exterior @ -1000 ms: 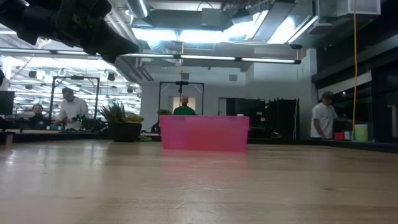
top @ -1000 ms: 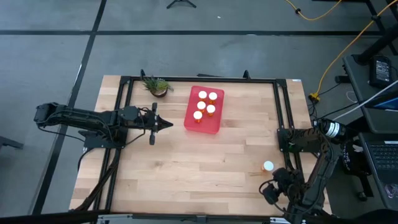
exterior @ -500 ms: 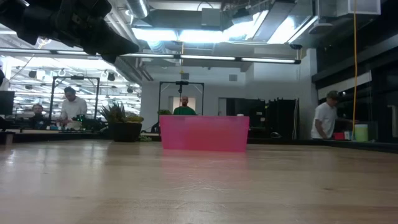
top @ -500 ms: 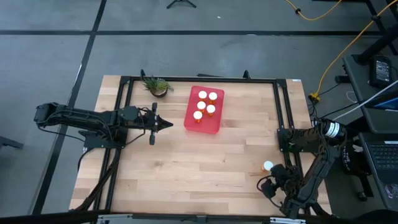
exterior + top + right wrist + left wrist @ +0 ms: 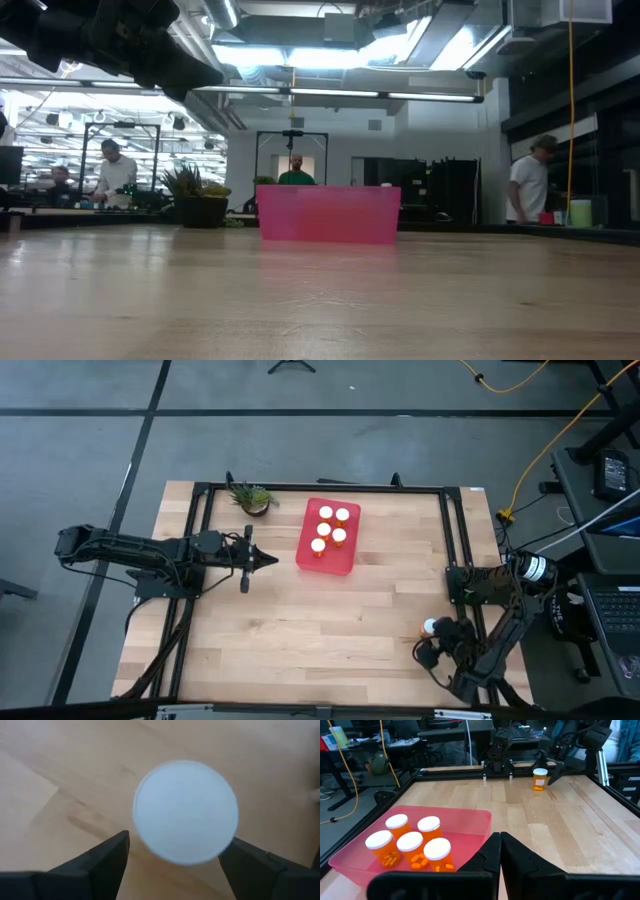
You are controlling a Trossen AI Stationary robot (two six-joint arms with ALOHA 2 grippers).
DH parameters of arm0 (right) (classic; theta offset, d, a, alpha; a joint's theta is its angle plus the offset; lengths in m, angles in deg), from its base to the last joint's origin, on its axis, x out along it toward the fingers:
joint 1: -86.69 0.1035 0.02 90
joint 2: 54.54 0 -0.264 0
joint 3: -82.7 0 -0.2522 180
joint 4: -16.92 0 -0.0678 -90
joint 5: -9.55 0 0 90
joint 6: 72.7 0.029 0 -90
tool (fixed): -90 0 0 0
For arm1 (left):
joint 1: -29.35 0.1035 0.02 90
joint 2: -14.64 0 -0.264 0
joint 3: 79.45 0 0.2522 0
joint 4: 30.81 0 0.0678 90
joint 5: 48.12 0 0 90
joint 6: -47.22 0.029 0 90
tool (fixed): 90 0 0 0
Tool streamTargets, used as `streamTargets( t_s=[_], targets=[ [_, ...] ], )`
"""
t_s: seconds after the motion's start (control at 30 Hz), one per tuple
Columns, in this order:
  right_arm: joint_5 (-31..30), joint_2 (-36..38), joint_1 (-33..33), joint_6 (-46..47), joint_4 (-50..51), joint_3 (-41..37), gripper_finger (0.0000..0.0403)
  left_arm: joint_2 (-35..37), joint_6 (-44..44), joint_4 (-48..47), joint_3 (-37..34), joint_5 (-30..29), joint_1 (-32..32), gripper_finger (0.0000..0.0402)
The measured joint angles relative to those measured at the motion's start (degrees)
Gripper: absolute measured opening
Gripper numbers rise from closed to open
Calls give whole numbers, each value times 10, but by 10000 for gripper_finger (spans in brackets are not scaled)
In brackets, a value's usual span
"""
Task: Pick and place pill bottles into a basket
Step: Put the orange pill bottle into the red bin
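- While I work at the right of the bench (image 5: 300, 630), my left gripper (image 5: 268, 560) waits just left of the basket (image 5: 345, 560), its jaws pressed together on nothing.
- Inside the basket (image 5: 470, 822) stand five pill bottles (image 5: 411, 846), all upright with white caps up.
- Far to the right of the basket, near the bench's right edge, stands the last bottle (image 5: 430, 626), well apart from the others.
- My right gripper (image 5: 175, 862) hangs directly over it, jaws spread wide with a finger on either side of its cap (image 5: 185, 812); nothing is held yet.
- That bottle (image 5: 539, 779) stands upright, long axis vertical, cap toward the wrist camera.
- My worry: the cap looks slightly off centre between the fingers (image 5: 102, 862), so a finger could land on the cap.
- Closing unevenly could tip it, and a toppled bottle would roll toward the bench's edge.
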Motion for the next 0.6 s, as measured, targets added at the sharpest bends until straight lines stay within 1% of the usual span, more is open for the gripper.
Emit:
streamTargets(
  t_s=[0.23, 0.33, 0.6],
  targets=[
    [-17, 0, 0, 0, -3, -23, 297, 0, 0, 1, 0, 0, 0, 7],
    [-35, 0, -2, 0, -5, -27, 297, 0, 0, 1, 0, 0, 0, 8],
    [-36, 0, -6, -2, -3, -27, 297, 0, 0, 1, 0, 0, 0, 8]
  ],
)
